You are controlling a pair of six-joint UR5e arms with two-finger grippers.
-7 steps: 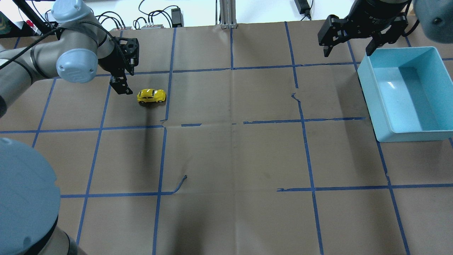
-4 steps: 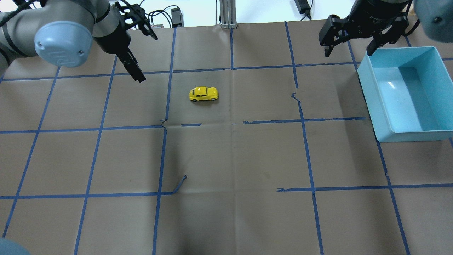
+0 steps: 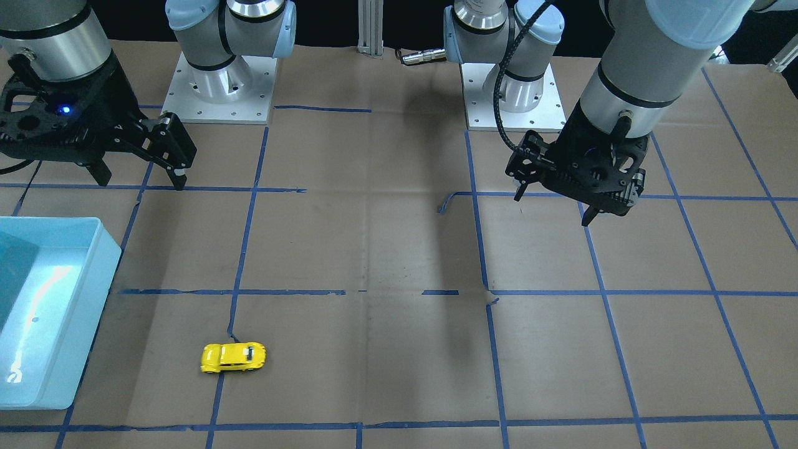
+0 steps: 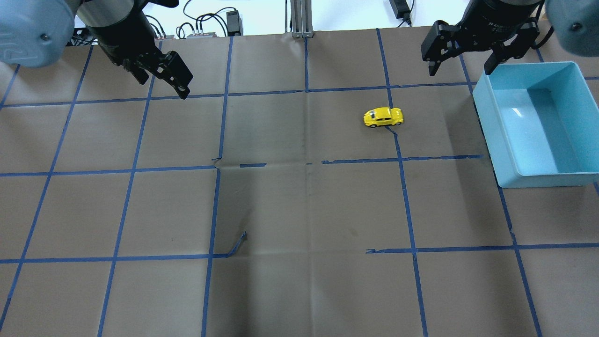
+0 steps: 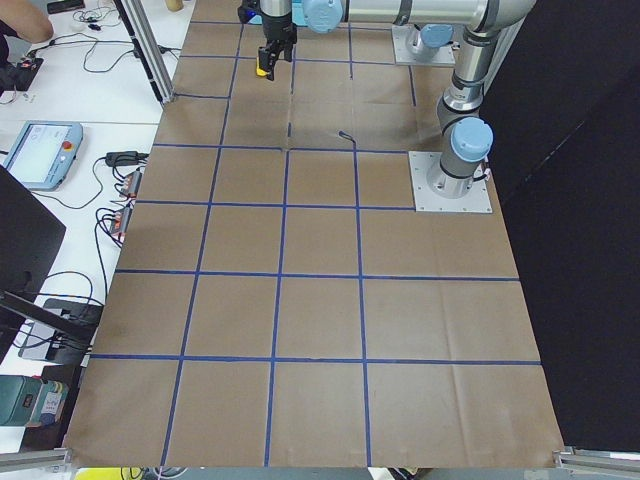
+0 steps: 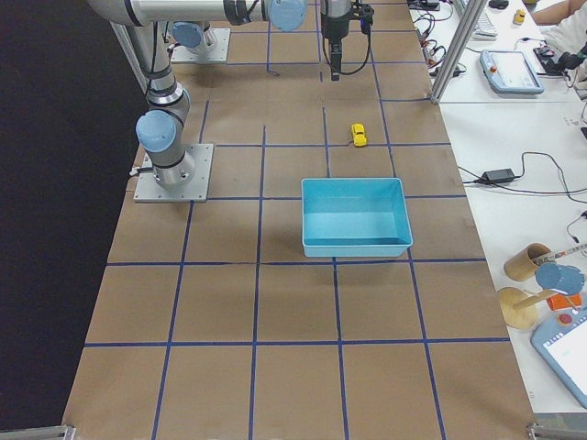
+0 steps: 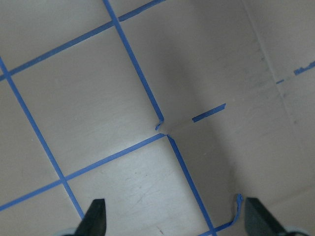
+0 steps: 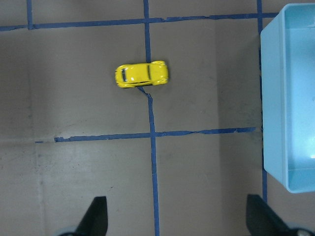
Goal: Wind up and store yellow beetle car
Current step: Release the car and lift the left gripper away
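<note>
Both my tools hang empty above the counter (image 4: 299,210), which is brown paper with a blue tape grid.

The left gripper (image 3: 553,206) is raised over the left half of the counter. Its fingers are spread wide with nothing between them. Its wrist view shows only paper and tape lines below the two fingertips (image 7: 96,216).

The right gripper (image 4: 459,69) is up near the far edge, toward the right end. Its jaws are parted too and hold nothing. It hangs just beside the far corner of the blue bin (image 4: 496,135).

The yellow beetle car (image 4: 383,117) stands on its wheels on the paper in the far right part of the counter. It lies lengthwise along the far edge and sits across a blue tape line where the tape is torn. It is near the bin's open side wall but not touching it, with bare paper between them. It is outside the bin and clear of both grippers.

The bin sits at the right end of the counter. I see only pale glare inside.
</note>
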